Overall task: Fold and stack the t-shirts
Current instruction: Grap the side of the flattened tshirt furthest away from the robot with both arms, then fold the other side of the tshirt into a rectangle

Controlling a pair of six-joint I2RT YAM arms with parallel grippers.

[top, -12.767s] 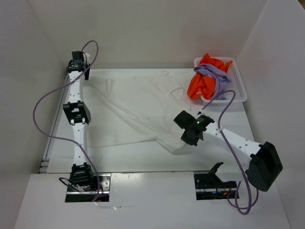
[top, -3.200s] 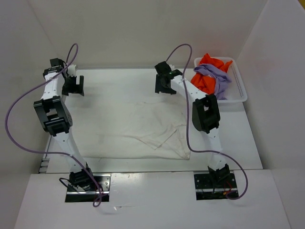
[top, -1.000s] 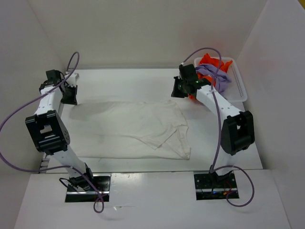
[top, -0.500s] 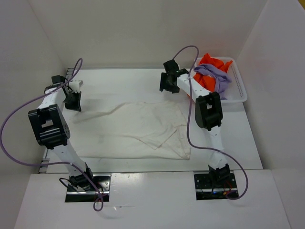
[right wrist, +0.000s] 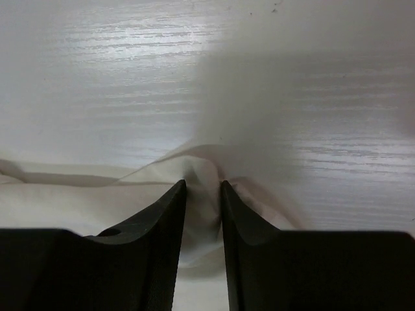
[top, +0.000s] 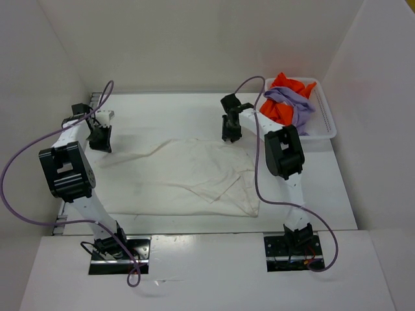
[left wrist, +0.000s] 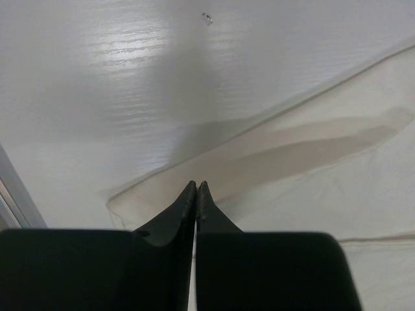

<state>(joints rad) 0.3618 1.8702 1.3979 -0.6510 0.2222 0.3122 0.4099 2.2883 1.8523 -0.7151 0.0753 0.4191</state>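
The white t-shirt point(top: 175, 175) lies spread on the table. My left gripper point(top: 100, 141) is at its far left corner. In the left wrist view that gripper point(left wrist: 196, 186) is shut, and a taut fold of the shirt point(left wrist: 324, 181) runs up to its tips. My right gripper point(top: 227, 135) is at the shirt's far right corner. In the right wrist view it point(right wrist: 202, 184) stands partly open, with a raised pucker of the white shirt point(right wrist: 65, 201) between its fingers. The orange t-shirt point(top: 269, 115) and the lavender t-shirt point(top: 292, 100) are bunched together in the basket.
A white mesh basket point(top: 327, 126) stands at the back right, close to the right arm. White walls close in the table on the left, back and right. Purple cables loop over both arms.
My right gripper has swung left from beside the basket, opened, and come down over the shirt's far right corner, its jaws now narrower. The left gripper has closed and moved little.
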